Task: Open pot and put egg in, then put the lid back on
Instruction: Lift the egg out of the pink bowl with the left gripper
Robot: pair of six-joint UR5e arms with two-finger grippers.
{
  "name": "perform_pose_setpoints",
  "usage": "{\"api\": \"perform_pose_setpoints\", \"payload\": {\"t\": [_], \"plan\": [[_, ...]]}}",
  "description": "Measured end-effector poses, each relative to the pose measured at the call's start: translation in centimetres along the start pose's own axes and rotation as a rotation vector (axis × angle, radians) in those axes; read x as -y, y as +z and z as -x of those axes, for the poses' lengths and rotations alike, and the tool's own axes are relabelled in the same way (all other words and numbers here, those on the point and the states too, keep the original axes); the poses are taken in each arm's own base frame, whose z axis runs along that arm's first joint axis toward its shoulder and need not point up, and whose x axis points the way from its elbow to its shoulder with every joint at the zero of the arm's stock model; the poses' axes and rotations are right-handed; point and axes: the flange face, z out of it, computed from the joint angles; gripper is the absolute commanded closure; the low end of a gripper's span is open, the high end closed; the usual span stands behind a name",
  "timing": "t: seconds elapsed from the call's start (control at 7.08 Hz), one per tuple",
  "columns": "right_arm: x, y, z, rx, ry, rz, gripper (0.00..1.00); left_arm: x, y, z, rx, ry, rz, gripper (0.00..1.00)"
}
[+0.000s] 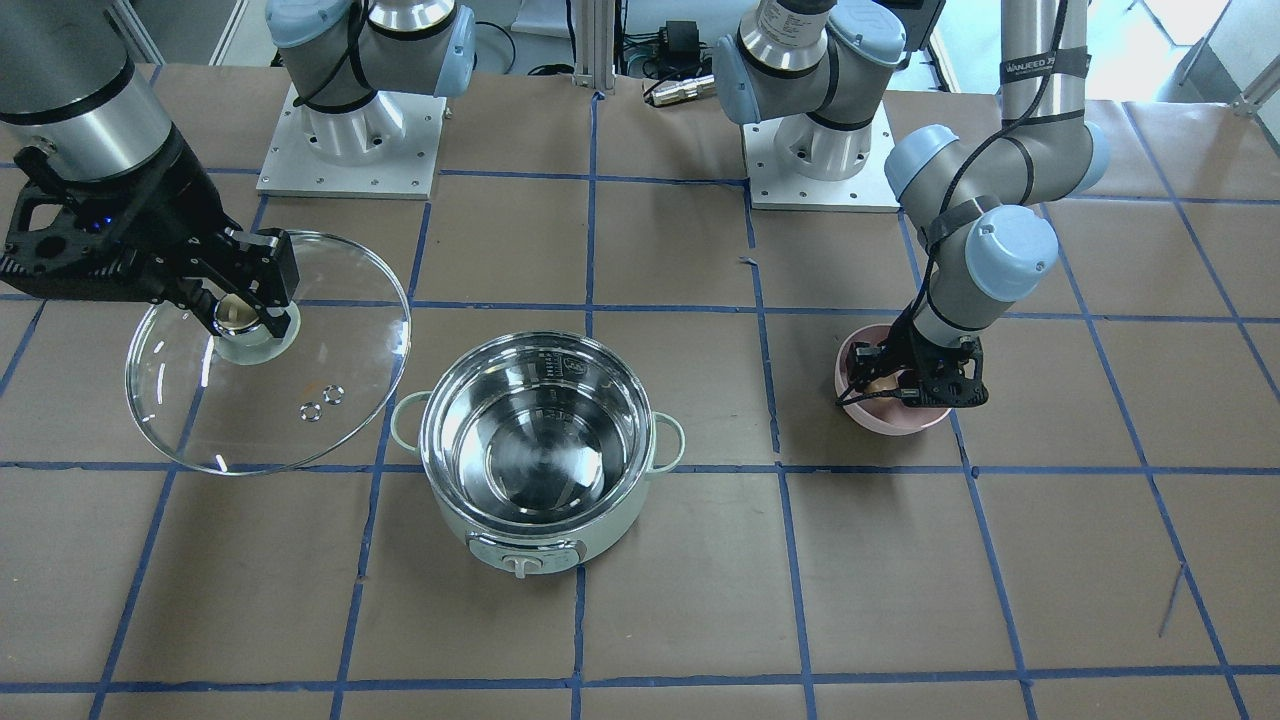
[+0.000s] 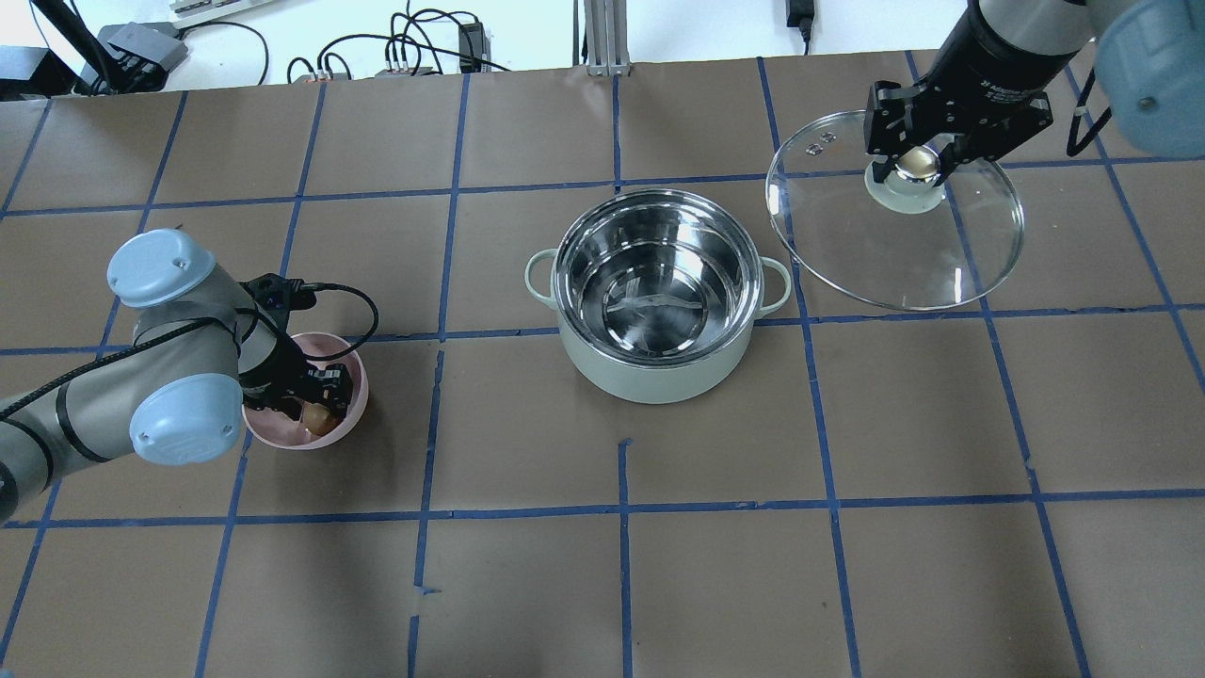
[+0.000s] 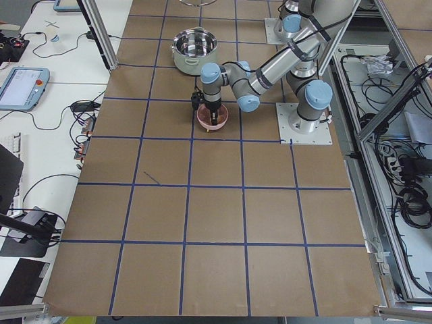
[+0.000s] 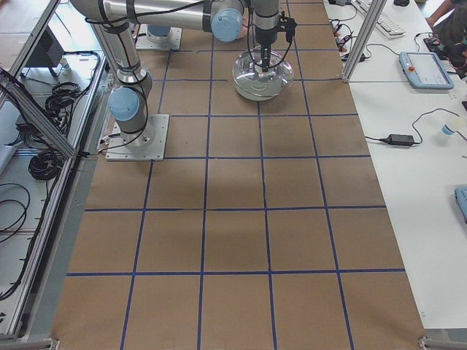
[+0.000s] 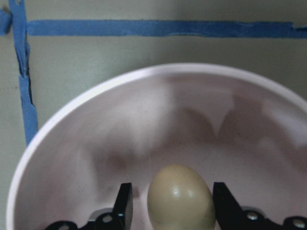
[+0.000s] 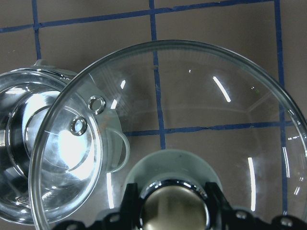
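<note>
Brown paper gridded with blue tape covers the table [image 1: 640, 600], where the pot [image 2: 650, 379] stands uncovered at centre. Beside it, the right gripper [image 2: 918, 166] clamps the knob of the lid [image 2: 894, 259], holding it raised. The left gripper [image 2: 315, 400] reaches into the pink bowl [image 5: 144, 74], its fingers parted either side of the egg [image 5: 180, 199], apparently not squeezing it.

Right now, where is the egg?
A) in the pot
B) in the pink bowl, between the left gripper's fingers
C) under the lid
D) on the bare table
B: the egg lies in the pink bowl, between the fingers of the left gripper; the pot is empty.
</note>
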Motion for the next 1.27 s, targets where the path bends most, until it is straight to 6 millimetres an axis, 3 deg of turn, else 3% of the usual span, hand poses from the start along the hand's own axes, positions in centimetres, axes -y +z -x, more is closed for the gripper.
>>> {"api": "perform_pose_setpoints", "payload": {"t": [0.14,0.28,0.99,1.27], "plan": [[0.0,0.0,0.0,0.0,0.0,0.0,0.52,0.0,0.0,0.0,0.0,0.0,-0.001,0.94],[0.0,0.0,0.0,0.001,0.0,0.0,0.52,0.0,0.0,0.0,0.0,-0.002,-0.003,0.99],[0.0,0.0,0.0,0.001,0.0,-0.001,0.52,0.1,-1.1,-0.3,0.008,-0.008,-0.025,0.99],[0.0,0.0,0.0,0.001,-0.001,-0.002,0.52,-0.5,-5.0,-0.8,0.012,-0.008,-0.039,0.99]]}}
